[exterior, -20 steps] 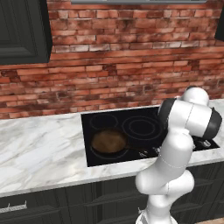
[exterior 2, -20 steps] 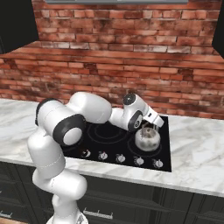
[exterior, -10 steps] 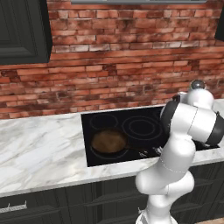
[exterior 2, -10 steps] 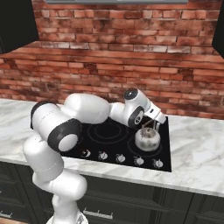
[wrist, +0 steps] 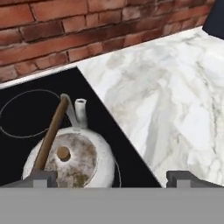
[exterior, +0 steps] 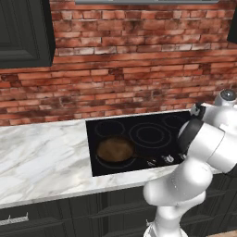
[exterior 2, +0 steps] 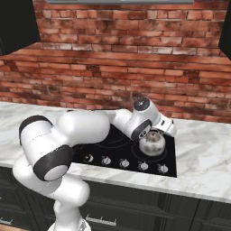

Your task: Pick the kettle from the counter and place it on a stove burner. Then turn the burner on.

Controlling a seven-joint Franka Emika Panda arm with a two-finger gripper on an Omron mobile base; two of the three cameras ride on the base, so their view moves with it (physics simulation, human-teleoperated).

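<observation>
Brick-backed stove [exterior 2: 113,149] at centre: the kettle [exterior 2: 151,143] is now sitting on the front right burner, and the gripper [wrist: 111,177], jaws spread wide and empty, is lifting away; knob-turning remains.

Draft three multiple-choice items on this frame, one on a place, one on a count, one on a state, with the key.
1. Where does the kettle stand?
A. on the stove, front right burner
B. on the counter
C. inside the frying pan

2. How many knobs line the stove's front edge?
A. three
B. five
C. seven

3. How is the gripper?
A. shut on the kettle's handle
B. open, above the kettle
C. shut on a knob

Key: 1 A, the kettle sits on black glass near the stove's right edge. 2 B, five show in the right base view. 3 B, the fingertips stand wide apart, holding nothing.
</observation>
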